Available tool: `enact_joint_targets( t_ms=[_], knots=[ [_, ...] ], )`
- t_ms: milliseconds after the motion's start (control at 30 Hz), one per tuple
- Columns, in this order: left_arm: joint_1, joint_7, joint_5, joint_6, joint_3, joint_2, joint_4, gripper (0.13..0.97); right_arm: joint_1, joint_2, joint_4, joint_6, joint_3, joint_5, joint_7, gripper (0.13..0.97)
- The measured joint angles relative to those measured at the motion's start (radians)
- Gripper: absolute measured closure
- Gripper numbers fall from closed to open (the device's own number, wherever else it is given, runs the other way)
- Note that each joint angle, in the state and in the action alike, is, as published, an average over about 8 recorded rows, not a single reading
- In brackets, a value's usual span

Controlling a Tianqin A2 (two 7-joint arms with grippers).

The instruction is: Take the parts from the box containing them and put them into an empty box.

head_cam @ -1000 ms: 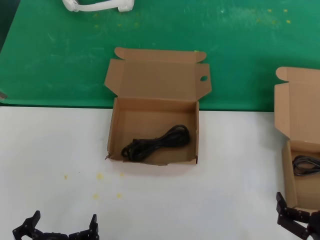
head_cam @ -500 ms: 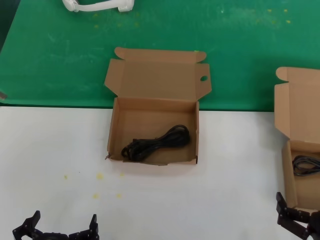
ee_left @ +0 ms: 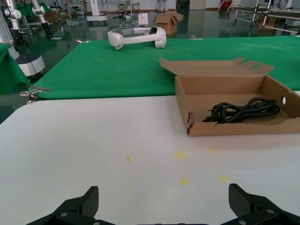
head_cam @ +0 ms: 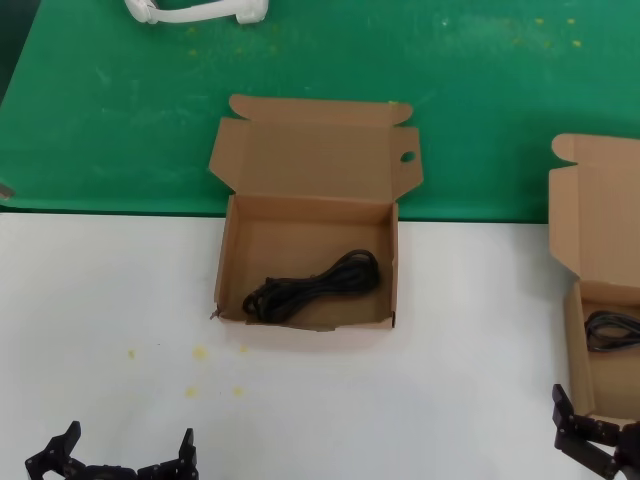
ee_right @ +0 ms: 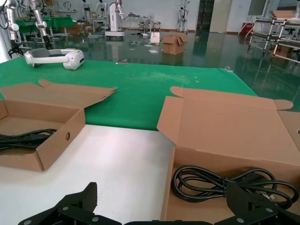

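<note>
Right pincer (ee_right: pixel 154 206), jaws wide and empty, hangs at the near edge of the plain box (ee_right: pixel 225 122); its cable (ee_right: pixel 234 183) lies just ahead, long axis crosswise. Left pincer (ee_left: pixel 164 211), also wide, waits well away from it.

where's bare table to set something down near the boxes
Bare white table lies left of the holed-flap box, and between it and the plain-lidded box. Both boxes hold a coiled cable. The near edge is crowded by both hands.
</note>
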Motion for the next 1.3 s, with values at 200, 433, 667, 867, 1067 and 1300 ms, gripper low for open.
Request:
enact_joint_targets(
  t_ms=[200, 433, 667, 867, 1067, 1300],
  knots=[
    [0.000, 0.000, 0.000, 0.000, 0.000, 0.000, 0.000, 0.132, 0.000, 0.000, 0.000, 0.000, 0.000, 0.000, 0.000, 0.129],
    [0.000, 0.000, 0.000, 0.000, 0.000, 0.000, 0.000, 0.132, 0.000, 0.000, 0.000, 0.000, 0.000, 0.000, 0.000, 0.129],
    [0.000, 0.000, 0.000, 0.000, 0.000, 0.000, 0.000, 0.132, 0.000, 0.000, 0.000, 0.000, 0.000, 0.000, 0.000, 0.129],
    [0.000, 0.000, 0.000, 0.000, 0.000, 0.000, 0.000, 0.132, 0.000, 0.000, 0.000, 0.000, 0.000, 0.000, 0.000, 0.129],
    [0.000, 0.000, 0.000, 0.000, 0.000, 0.000, 0.000, 0.132, 0.000, 0.000, 0.000, 0.000, 0.000, 0.000, 0.000, 0.129],
    [0.000, 0.000, 0.000, 0.000, 0.000, 0.000, 0.000, 0.132, 0.000, 0.000, 0.000, 0.000, 0.000, 0.000, 0.000, 0.129]
  ],
)
